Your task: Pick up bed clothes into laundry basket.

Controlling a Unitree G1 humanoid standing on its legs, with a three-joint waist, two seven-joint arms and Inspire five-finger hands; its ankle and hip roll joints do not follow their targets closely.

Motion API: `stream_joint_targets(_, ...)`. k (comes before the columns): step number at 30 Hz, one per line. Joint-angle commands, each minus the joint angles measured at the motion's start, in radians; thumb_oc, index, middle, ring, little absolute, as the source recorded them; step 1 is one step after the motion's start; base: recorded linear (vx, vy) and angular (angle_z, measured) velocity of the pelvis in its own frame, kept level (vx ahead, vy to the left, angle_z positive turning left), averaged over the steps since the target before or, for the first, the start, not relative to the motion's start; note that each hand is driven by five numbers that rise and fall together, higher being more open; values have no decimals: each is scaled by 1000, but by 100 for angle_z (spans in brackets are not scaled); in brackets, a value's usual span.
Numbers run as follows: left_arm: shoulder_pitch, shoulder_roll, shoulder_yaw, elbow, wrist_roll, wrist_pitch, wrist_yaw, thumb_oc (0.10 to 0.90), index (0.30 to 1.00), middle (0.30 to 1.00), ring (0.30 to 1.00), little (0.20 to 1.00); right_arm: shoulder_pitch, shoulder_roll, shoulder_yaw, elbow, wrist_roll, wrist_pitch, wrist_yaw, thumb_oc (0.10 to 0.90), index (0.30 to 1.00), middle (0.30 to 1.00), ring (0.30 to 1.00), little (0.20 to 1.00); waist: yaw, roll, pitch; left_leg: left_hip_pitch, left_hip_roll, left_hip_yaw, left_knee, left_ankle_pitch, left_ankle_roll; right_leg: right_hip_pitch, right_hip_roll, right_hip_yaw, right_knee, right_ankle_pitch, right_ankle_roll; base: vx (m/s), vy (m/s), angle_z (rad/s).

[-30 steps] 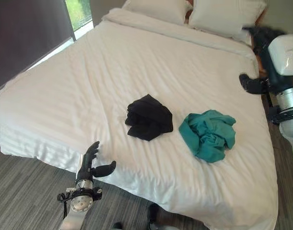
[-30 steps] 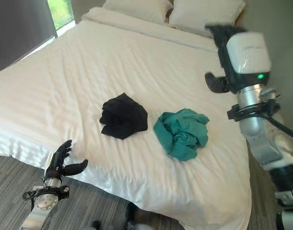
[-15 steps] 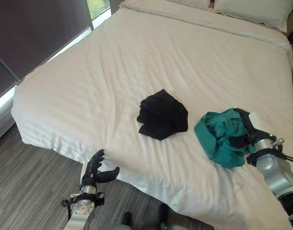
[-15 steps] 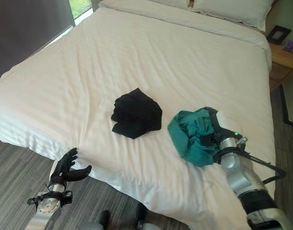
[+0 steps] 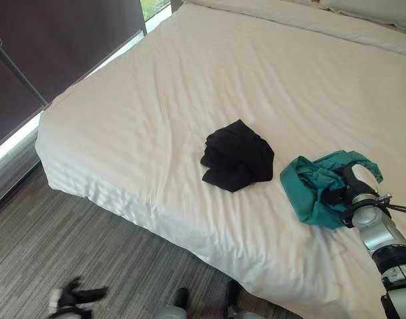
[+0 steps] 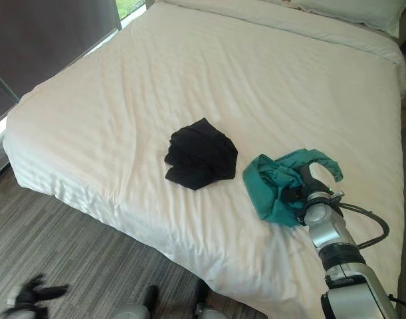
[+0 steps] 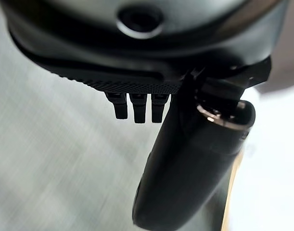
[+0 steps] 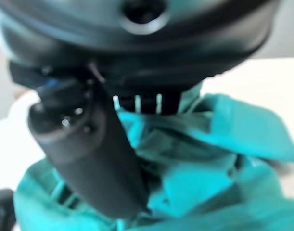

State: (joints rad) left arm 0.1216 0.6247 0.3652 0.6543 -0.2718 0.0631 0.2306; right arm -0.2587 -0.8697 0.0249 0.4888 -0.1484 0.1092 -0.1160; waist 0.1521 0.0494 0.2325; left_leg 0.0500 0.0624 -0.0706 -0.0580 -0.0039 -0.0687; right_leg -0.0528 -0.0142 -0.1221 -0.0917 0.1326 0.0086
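Note:
Two garments lie on the white bed (image 5: 156, 113). A crumpled black garment (image 5: 237, 155) sits near the middle. To its right lies a bunched teal garment (image 5: 312, 193), near the bed's front right edge. My right hand (image 5: 342, 188) is pushed into the teal garment from the right, with cloth folded over and around it. In the right wrist view my thumb (image 8: 89, 154) lies against the teal cloth (image 8: 209, 168). My left hand (image 5: 76, 294) hangs low over the floor at the lower left, away from the bed, fingers straight and empty.
Grey striped carpet (image 5: 90, 252) runs along the bed's near side. A dark window wall (image 5: 50, 46) stands to the left. Pillows (image 6: 349, 6) lie at the bed's far end.
The camera has shifted, so the bed sits further right and up. My left hand has dropped away from the bed edge. The teal cloth now folds more over my right hand.

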Motion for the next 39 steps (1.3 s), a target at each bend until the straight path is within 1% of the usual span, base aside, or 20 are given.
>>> stream_joint_targets(1, -178, 255, 8, -257, 83, -187, 192, 800, 900, 900, 900, 900, 20, -102, -111, -81, 64, -104, -173, 400, 300, 300, 300, 300, -71, 8, -112, -83, 9, 16, -29, 53, -57, 108, -77, 4, 4, -151, 89, 11, -48, 9)
stream_joint_targets(5, -290, 303, -35, -394, 174, -181, 240, 800, 900, 900, 900, 900, 79, -86, -226, -183, 81, -126, -226, 400, 300, 300, 300, 300, -108, 16, -123, -79, 13, 26, -29, 57, -56, 110, -75, 17, 4, -148, 91, 21, -43, -5)
stream_joint_targets(6, -356, 279, -86, -506, 214, -183, 231, 800, 900, 900, 900, 900, 121, -79, -291, -249, 66, -136, -255, 400, 300, 300, 300, 300, -141, 19, -130, -72, 19, 37, -29, 53, -56, 110, -72, 31, 4, -149, 92, 29, -31, -10)
stream_joint_targets(9, -432, 232, -167, -540, 249, -161, 208, 800, 900, 900, 900, 900, 148, -72, -389, -349, 55, -139, -283, 400, 300, 300, 300, 300, -187, 23, -140, -67, 32, 66, -29, 45, -56, 102, -66, 61, 4, -145, 98, 31, -17, -25)
stream_joint_targets(12, -500, 197, -238, -494, 246, -144, 204, 800, 900, 900, 900, 900, 161, -71, -429, -372, 53, -143, -308, 400, 300, 300, 300, 300, -206, 25, -143, -59, 44, 94, -29, 38, -55, 94, -59, 89, 5, -138, 100, 31, -1, -66)
stream_joint_targets(13, -539, 141, -281, -432, 230, -122, 188, 800, 900, 900, 900, 900, 202, -73, -478, -389, 39, -141, -323, 400, 300, 300, 300, 300, -249, 23, -149, -51, 57, 117, -29, 33, -58, 90, -52, 109, 4, -136, 101, 49, -1, -79)
stream_joint_targets(14, -558, 129, -297, -406, 228, -114, 185, 800, 900, 900, 900, 900, 230, -70, -505, -396, 30, -136, -329, 400, 300, 300, 300, 300, -257, 25, -150, -49, 62, 124, -29, 30, -59, 88, -49, 115, 4, -137, 102, 40, 0, -70)
stream_joint_targets(20, -566, 60, -324, -232, 321, -25, 190, 800, 900, 900, 900, 900, 494, -30, -690, -276, -48, -49, -352, 400, 300, 300, 300, 300, -336, 13, -155, -50, 92, 165, -29, 24, -69, 65, -34, 152, 4, -131, 107, 10, -18, -36)
stream_joint_targets(24, -543, -5, -336, -170, 321, -11, 177, 800, 900, 900, 900, 900, 574, 23, -725, -208, -45, -26, -353, 400, 300, 300, 300, 300, -355, 16, -160, -55, 105, 177, -29, 23, -73, 56, -25, 167, 4, -132, 103, -1, -9, -9)
stream_joint_targets(28, -530, -84, -381, -93, 190, -31, 104, 800, 900, 900, 900, 900, 572, 66, -678, -132, -16, -2, -344, 400, 300, 300, 300, 300, -378, 24, -152, -60, 114, 189, -29, 29, -76, 43, -15, 185, 4, -128, 101, -8, -11, -2)
stream_joint_targets(29, -527, -138, -421, -22, 65, -44, 22, 747, 820, 820, 820, 820, 540, 78, -626, -98, -7, 15, -328, 400, 300, 300, 300, 300, -387, 31, -146, -62, 120, 199, -29, 34, -79, 36, -10, 195, 4, -126, 102, -44, -17, -25)
stream_joint_targets(30, -523, -190, -472, -1, -28, -58, -21, 579, 568, 568, 568, 568, 516, 84, -582, -94, -9, 20, -317, 400, 300, 300, 300, 300, -395, 39, -140, -61, 124, 208, -29, 34, -79, 32, -6, 204, 4, -125, 101, -39, -13, -36)
stream_joint_targets(31, -527, -221, -497, 16, -60, -63, -31, 530, 495, 495, 495, 495, 504, 93, -559, -85, -5, 19, -316, 400, 300, 300, 300, 300, -401, 41, -139, -58, 126, 212, -29, 34, -79, 31, -4, 207, 4, -127, 101, -22, -5, -31)
stream_joint_targets(32, -536, -241, -511, 34, -95, -68, -36, 400, 300, 300, 300, 300, 489, 96, -536, -72, -1, 18, -313, 400, 300, 300, 300, 300, -405, 44, -138, -54, 127, 215, -29, 32, -78, 33, -2, 212, 4, -128, 100, -3, -3, -24)
stream_joint_targets(33, -539, -240, -511, 38, -98, -70, -36, 400, 300, 300, 300, 300, 485, 94, -533, -68, -1, 17, -314, 400, 300, 300, 300, 300, -404, 44, -136, -52, 128, 217, -29, 31, -78, 34, -1, 214, 4, -128, 100, -21, 38, -2)
stream_joint_targets(34, -584, -303, -549, 67, -173, -86, -28, 400, 300, 300, 300, 300, 418, 100, -448, -48, 5, 7, -310, 400, 300, 300, 300, 300, -400, 45, -120, -38, 116, 181, -29, 34, -70, 37, 10, 237, 4, -129, 93, -36, 39, 2)
stream_joint_targets(36, -644, -328, -592, 55, -202, -105, -12, 400, 300, 300, 300, 300, 349, 96, -366, -29, 10, -7, -298, 400, 300, 300, 300, 300, -397, 32, -108, -28, 86, 115, -29, 14, -57, 38, 18, 271, 4, -124, 90, -48, 21, -12)
stream_joint_targets(37, -646, -327, -591, 56, -203, -106, -10, 400, 300, 300, 300, 300, 344, 96, -363, -25, 10, -9, -299, 400, 300, 300, 300, 300, -399, 31, -105, -27, 86, 115, -29, 13, -56, 39, 17, 272, 4, -125, 90, -35, 17, -48)
stream_joint_targets(38, -696, -310, -638, -25, -180, -117, 14, 400, 300, 300, 300, 300, 283, 81, -307, -13, 37, -18, -303, 400, 300, 300, 300, 300, -377, 16, -97, -6, 50, 28, -29, -16, -34, 37, 23, 308, 4, -117, 94, -33, 15, -47)
stream_joint_targets(39, -697, -308, -637, -27, -180, -116, 15, 400, 300, 300, 300, 300, 277, 81, -303, -10, 38, -20, -304, 400, 300, 300, 300, 300, -377, 13, -96, -10, 49, 29, -29, -10, -34, 32, 22, 309, 4, -112, 94, -41, 9, -48)
